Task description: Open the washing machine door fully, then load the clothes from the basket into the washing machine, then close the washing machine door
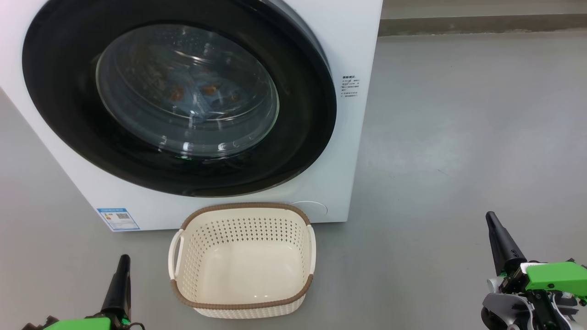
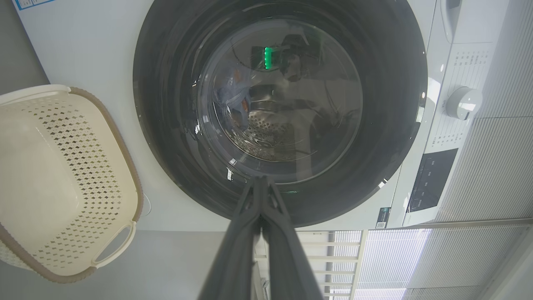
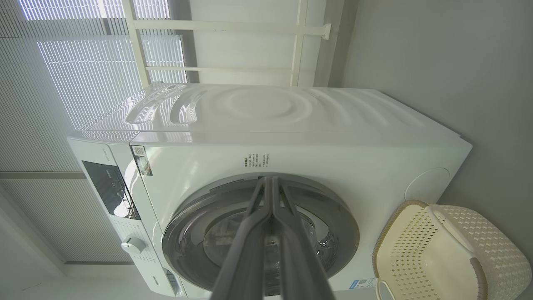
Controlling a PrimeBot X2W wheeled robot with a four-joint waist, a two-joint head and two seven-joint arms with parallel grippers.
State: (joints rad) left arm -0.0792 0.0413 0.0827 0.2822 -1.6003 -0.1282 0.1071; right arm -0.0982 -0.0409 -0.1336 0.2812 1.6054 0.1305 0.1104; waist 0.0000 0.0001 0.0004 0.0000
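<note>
The washer (image 1: 355, 50) stands near the floor's (image 1: 458, 137) far edge, the door (image 1: 183, 96) on its front, clothes (image 1: 202, 94) inside behind it. The basket (image 1: 243, 207) sits on the floor just before the washer, below the door. The left tool (image 1: 124, 259) is nearer, left of the basket; the right tool (image 1: 490, 215) is well to its right.

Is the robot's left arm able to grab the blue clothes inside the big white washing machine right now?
Probably not. The round black-rimmed glass door looks shut in front of the blue clothes, and the left gripper sits low beside the cream perforated basket.

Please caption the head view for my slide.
The washing machine door is closed with clothes inside; the empty basket stands in front.
</note>
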